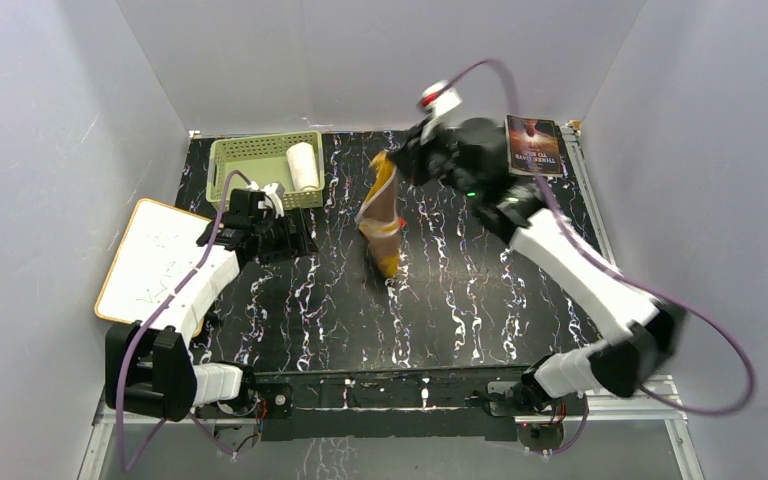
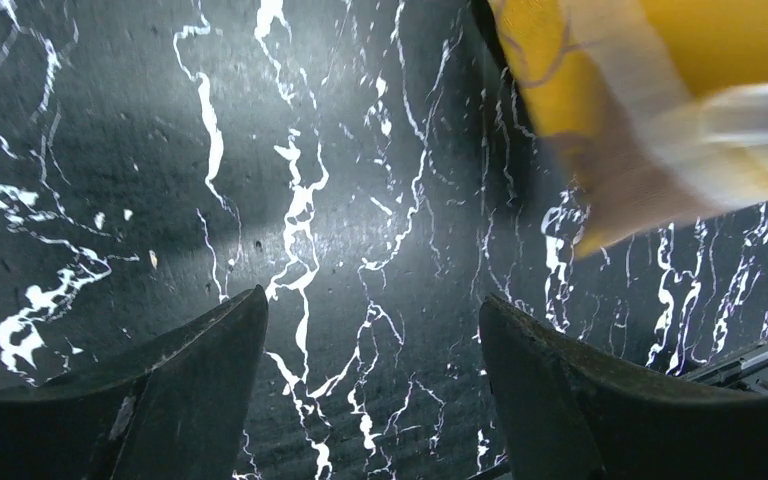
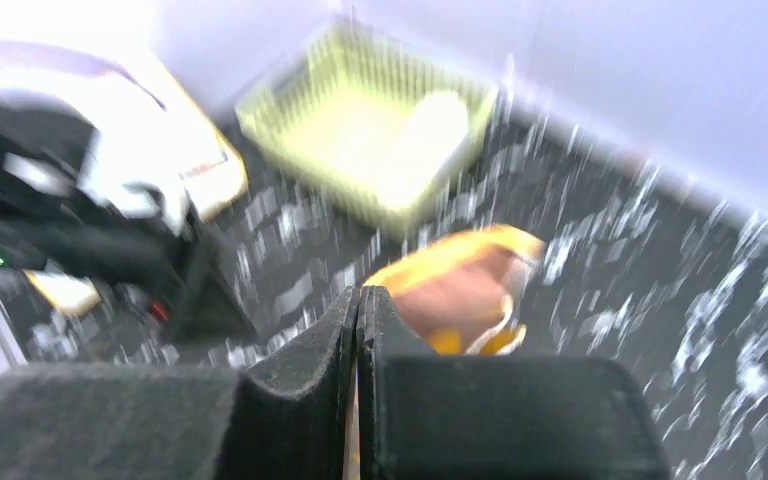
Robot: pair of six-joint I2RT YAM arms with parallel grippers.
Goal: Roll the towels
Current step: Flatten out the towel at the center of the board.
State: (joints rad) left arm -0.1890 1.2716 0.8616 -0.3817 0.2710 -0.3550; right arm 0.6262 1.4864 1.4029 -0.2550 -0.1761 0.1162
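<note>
The brown towel with orange-yellow print [image 1: 381, 215] hangs as a strip above the black marbled table, its lower end near the surface. My right gripper [image 1: 392, 163] is shut on its top end; in the right wrist view the gripper [image 3: 358, 300] pinches the cloth [image 3: 460, 290], blurred. The white towel [image 1: 303, 165] lies rolled in the green basket [image 1: 235, 152]; it also shows in the right wrist view [image 3: 430, 135]. My left gripper [image 1: 300, 240] is open and empty, low over the table left of the hanging towel [image 2: 640, 110]. In the left wrist view the gripper [image 2: 372, 305] holds nothing.
A white board with a tan edge [image 1: 150, 260] lies at the left. A dark-covered book [image 1: 533, 146] lies at the back right. Grey walls close in the table on three sides. A metal rail [image 1: 420, 385] runs along the near edge.
</note>
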